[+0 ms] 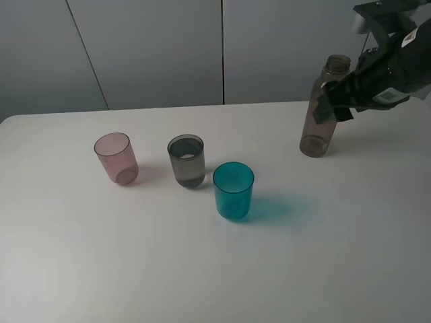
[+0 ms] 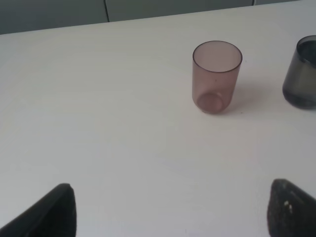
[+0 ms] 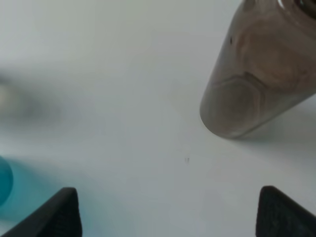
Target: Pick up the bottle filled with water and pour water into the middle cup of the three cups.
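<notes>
The smoky brown-grey bottle [image 1: 322,114] stands upright and uncapped on the white table [image 1: 101,256] at the right rear. It also shows in the right wrist view [image 3: 256,84]. The three cups stand in a row: pink [image 1: 116,158], smoky grey middle cup [image 1: 186,161], teal-blue [image 1: 234,190]. My right gripper [image 1: 335,105] is open beside the bottle's upper body. In its wrist view the gripper [image 3: 167,197] has the bottle ahead of the fingers, not between them. My left gripper [image 2: 173,190] is open and empty, facing the pink cup [image 2: 216,76]. The grey cup [image 2: 302,74] shows at the edge of that view.
A grey panelled wall [image 1: 168,47] stands behind the table's rear edge. The teal cup sits a little in front of the other two cups. The left arm is out of the exterior high view.
</notes>
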Motion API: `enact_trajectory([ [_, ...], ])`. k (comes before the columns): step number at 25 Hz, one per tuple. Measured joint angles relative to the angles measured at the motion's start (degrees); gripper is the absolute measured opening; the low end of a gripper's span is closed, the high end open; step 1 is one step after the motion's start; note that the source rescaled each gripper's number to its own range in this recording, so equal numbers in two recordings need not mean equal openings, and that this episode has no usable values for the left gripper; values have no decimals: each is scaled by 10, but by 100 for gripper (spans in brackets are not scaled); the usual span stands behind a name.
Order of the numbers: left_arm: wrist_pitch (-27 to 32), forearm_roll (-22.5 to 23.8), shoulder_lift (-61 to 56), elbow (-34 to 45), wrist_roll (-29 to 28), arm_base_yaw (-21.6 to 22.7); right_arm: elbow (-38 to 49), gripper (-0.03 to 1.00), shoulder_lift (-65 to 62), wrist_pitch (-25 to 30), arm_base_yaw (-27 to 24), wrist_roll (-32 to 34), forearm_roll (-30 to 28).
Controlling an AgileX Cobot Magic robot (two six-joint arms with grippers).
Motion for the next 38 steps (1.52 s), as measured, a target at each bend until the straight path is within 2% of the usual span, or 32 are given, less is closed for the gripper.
enact_trajectory([
  [8,0,0,0,0,0,0,-4,30,-29,52,0,21,-30],
  [11,0,0,0,0,0,0,-4,30,-83,100,0,70,-74],
  [14,0,0,0,0,0,0,-4,30,-147,171,0,119,-115],
  [17,0,0,0,0,0,0,-3,30,-206,227,0,157,-137],
  [24,0,0,0,0,0,0,82,30,-348,270,-16,229,-131],
  [27,0,0,0,0,0,0,128,30,-418,276,-65,209,-100],
  [33,0,0,0,0,0,0,195,30,-558,280,-175,128,-48],
  [38,0,0,0,0,0,0,223,30,-668,281,-209,101,-46],
])
